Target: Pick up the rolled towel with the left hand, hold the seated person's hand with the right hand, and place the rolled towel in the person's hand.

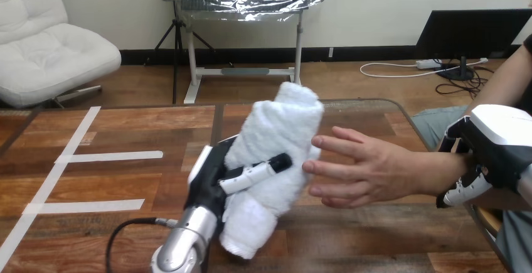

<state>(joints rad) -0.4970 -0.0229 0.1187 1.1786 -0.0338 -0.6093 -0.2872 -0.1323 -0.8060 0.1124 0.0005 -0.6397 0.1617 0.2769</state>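
My left hand [210,176] is shut on the white rolled towel [276,147], holding it upright and a little tilted above the middle of the table, a finger wrapped across its front. The towel's right side touches the fingertips of the person's hand [370,169], which reaches in from the right, open, fingers pointing left. My right hand [486,154] sits at the right edge with its fingers curled round the person's wrist.
The wooden table [125,135] carries strips of white tape [110,156] on its left half. The table's right edge runs just below the person's forearm.
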